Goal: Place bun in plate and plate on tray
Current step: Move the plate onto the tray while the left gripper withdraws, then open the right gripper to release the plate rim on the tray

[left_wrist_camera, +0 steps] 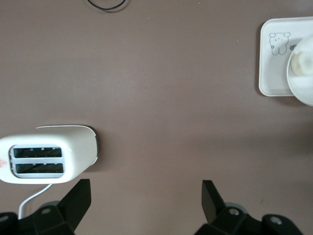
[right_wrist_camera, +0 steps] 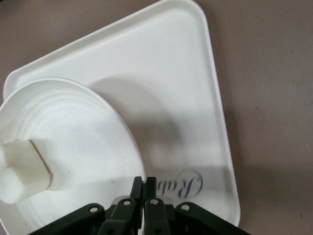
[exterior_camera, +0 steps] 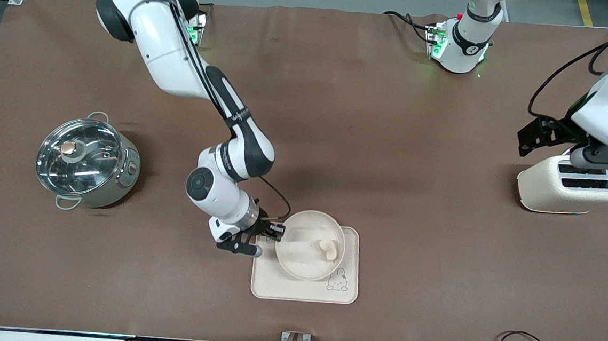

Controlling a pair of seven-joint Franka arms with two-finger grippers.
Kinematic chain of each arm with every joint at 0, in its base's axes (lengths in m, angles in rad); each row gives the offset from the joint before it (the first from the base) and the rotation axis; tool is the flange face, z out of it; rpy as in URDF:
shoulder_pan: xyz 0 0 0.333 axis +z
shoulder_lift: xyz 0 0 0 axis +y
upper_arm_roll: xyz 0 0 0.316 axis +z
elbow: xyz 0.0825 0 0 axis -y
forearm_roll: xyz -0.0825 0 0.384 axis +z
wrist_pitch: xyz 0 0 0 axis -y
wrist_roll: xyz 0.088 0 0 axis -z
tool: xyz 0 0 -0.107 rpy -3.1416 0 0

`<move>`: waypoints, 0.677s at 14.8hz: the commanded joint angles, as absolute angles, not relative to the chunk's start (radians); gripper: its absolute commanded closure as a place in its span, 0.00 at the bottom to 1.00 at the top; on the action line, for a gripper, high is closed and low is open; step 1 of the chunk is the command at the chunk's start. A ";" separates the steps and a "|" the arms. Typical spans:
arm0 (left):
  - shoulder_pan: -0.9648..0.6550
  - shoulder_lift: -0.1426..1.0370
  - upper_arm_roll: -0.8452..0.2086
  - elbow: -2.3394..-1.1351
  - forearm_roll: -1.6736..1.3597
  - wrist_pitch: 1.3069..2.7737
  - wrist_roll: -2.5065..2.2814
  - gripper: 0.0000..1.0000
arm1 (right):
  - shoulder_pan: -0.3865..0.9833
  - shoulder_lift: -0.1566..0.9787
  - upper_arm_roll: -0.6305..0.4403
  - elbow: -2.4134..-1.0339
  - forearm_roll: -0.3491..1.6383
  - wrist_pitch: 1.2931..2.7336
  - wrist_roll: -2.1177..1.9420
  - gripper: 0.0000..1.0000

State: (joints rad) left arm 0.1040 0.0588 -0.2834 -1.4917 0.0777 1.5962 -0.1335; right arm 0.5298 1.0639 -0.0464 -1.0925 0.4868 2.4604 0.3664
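Bread first: you can see the small cream-white rounded bun lying inside the round, shallow cream-white plate, toward the rim nearest the left arm's end of the counter. The plate sits over the flat cream rectangular tray with rounded corners, covering less than half of it; whether it rests flat or is held slightly raised you cannot tell. Your right tool is clenched on the plate's rim at the edge toward the right arm's end, its fingers pinched nearly together. The tray's script is partly hidden under that tool, and only the bunny drawing shows clear. Your left tool waits released over the counter beside the cream two-slot toaster.
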 commanded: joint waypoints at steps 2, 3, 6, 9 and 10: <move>0.108 0.038 -0.281 -1.516 0.052 1.594 -0.080 0.00 | 0.514 1.140 -0.074 -0.962 0.474 2.405 0.362 1.00; 0.068 0.028 -0.267 -1.519 0.052 1.594 -0.086 0.00 | 0.514 1.140 -0.080 -0.962 0.472 2.396 0.362 1.00; -0.085 0.012 -0.114 -1.516 0.051 1.537 -0.094 0.00 | 0.509 1.140 -0.084 -0.962 0.472 2.398 0.342 1.00; -0.089 0.020 -0.084 -1.513 0.051 1.540 -0.078 0.00 | 0.505 1.132 -0.075 -0.962 0.476 2.402 0.344 0.58; -0.083 0.021 -0.084 -1.508 0.052 1.540 -0.074 0.00 | 0.502 1.126 -0.074 -0.963 0.482 2.399 0.345 0.51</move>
